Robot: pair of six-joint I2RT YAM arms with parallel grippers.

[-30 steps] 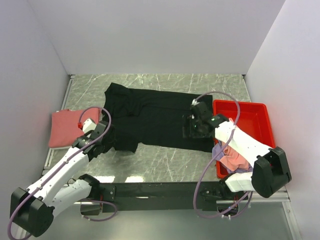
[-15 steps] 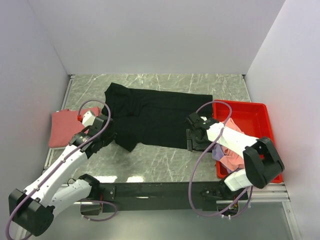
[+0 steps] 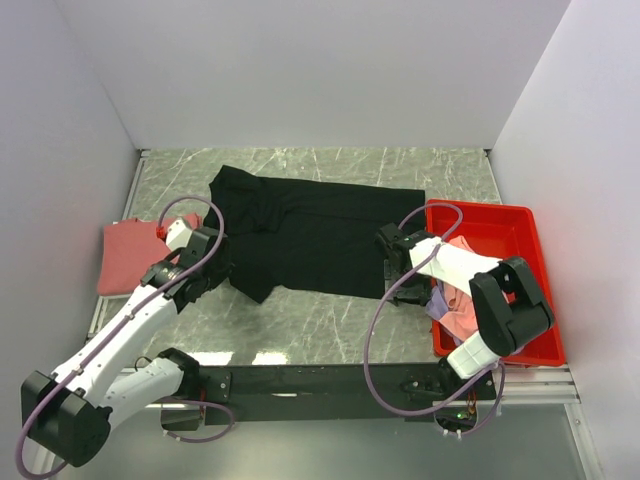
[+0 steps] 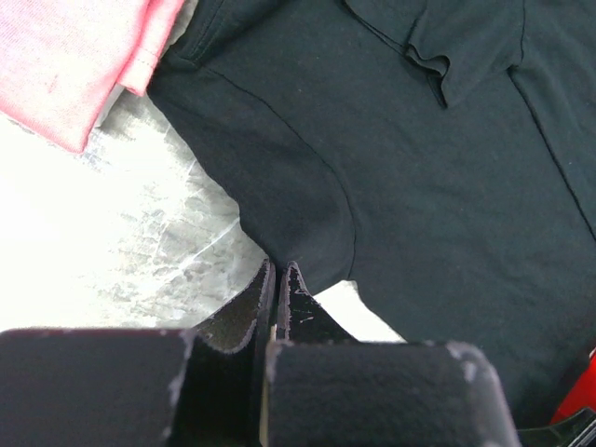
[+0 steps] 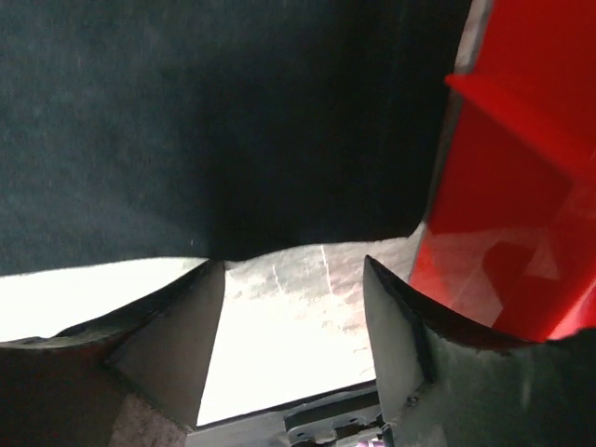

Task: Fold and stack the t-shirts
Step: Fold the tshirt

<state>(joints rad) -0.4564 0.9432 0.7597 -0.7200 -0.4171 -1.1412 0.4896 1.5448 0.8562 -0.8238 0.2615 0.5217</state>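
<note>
Left end effector (image 4: 277,270) pinched shut on black t-shirt (image 3: 320,235), 8 o'clock sleeve; my right end effector (image 5: 293,264) open over 4 o'clock hem. Limp, light cloth: I'd grip corners.

Jaws together, seemingly pinching black t-shirt (image 4: 419,168) edge.

the grey marbled surface (image 3: 320,325) carries a black shirt (image 3: 310,235) spread across its middle, a red shirt (image 3: 125,260) at left, a red bin (image 3: 510,245) at right.
</note>
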